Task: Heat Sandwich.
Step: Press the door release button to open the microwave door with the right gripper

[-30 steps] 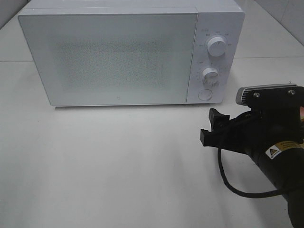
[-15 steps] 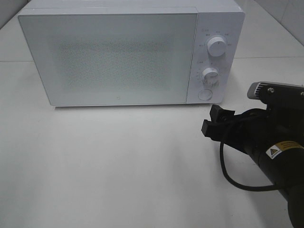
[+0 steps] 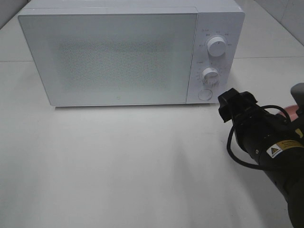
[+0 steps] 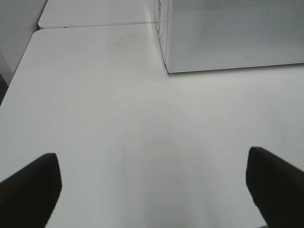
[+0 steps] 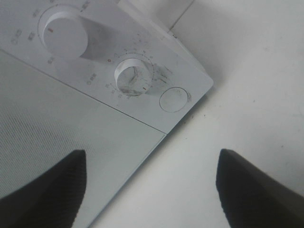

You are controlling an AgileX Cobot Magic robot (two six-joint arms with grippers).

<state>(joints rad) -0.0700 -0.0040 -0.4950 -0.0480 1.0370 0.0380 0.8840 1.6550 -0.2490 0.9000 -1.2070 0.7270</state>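
The right arm's black forearm (image 3: 270,152), with a yellow warning label (image 3: 278,150), comes in over the near right corner of the white counter (image 3: 118,166). A black cable (image 3: 232,154) loops beside it. Behind the arm, at the counter's right edge, a pinkish sliver (image 3: 290,111) shows, too little of it to say what it is.

The right gripper (image 3: 232,102) points toward the microwave's front lower right corner, near it but apart. Its jaws stand apart with nothing between them. Its wrist view looks between the two dark fingers (image 5: 47,190) at the control panel.

The left gripper (image 4: 152,156) hangs over bare counter, its jaws spread wide and holding nothing. The microwave's front left corner lies ahead of it, well apart.

The white microwave (image 3: 114,57) stands across the far part of the counter with its speckled door (image 3: 109,59) closed. On the panel to the right of the door sit an upper dial (image 3: 217,46), a lower dial (image 3: 210,75) and, lowest, a round button (image 3: 205,94).

The sandwich shows in none of the views, so its place cannot be told.
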